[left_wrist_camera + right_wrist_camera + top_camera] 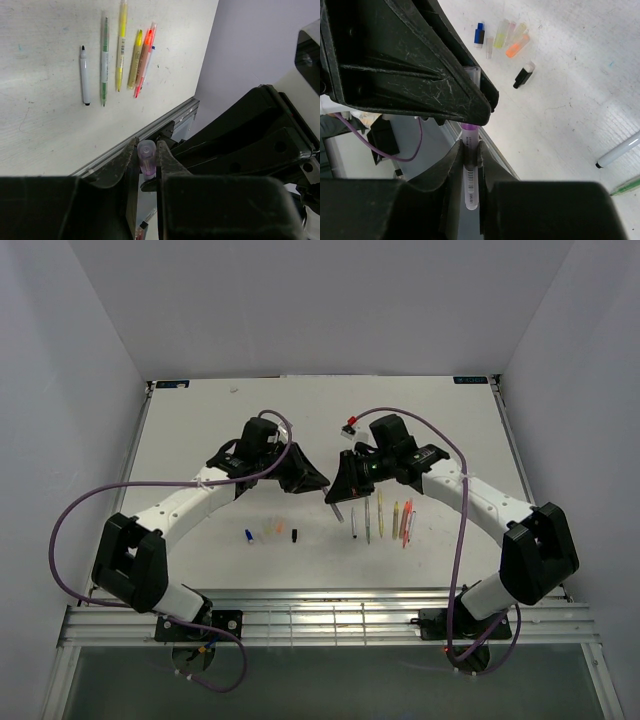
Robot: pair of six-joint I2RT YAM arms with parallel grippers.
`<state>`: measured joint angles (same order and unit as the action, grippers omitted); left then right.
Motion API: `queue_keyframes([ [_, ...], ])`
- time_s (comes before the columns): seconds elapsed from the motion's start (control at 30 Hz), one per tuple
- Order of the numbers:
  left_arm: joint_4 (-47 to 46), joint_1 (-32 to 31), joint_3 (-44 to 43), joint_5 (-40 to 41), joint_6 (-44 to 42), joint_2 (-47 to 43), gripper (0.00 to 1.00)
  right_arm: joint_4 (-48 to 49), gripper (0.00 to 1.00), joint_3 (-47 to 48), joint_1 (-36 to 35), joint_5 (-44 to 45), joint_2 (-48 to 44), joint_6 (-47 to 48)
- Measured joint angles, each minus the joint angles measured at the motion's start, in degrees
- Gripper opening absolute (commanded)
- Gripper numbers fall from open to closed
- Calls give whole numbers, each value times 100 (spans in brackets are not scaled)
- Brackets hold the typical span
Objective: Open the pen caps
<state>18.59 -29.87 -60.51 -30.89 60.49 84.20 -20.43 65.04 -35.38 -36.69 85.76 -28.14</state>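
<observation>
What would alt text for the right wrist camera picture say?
The right gripper clamps a purple-banded pen while the left gripper, above, grips its cap. Beyond lie loose pen caps on the white table.

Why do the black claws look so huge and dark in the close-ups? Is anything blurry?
Top view: even soft light, only faint shadows. Left wrist view: its own fingers sit right at the lens, dark; the pens beyond look sharp. Right wrist view: the loose caps look slightly soft.
</observation>
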Motion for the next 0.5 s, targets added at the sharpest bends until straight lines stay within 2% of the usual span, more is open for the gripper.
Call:
queue_keyframes([
  [0.1,140,2,-92,26,-42,42,0,-22,8,2,-50,57,-2,26],
  [0.2,518,7,-343,144,-118,210,0,-149,8,46,-232,535,-33,162],
  [0.4,1539,146,-1054,367,-160,702,0,-868,8,472,-1357,3123,-114,568],
  [0.5,1532,431,-1532,599,-122,975,0,-1561,8,293,-1843,3777,-256,634],
])
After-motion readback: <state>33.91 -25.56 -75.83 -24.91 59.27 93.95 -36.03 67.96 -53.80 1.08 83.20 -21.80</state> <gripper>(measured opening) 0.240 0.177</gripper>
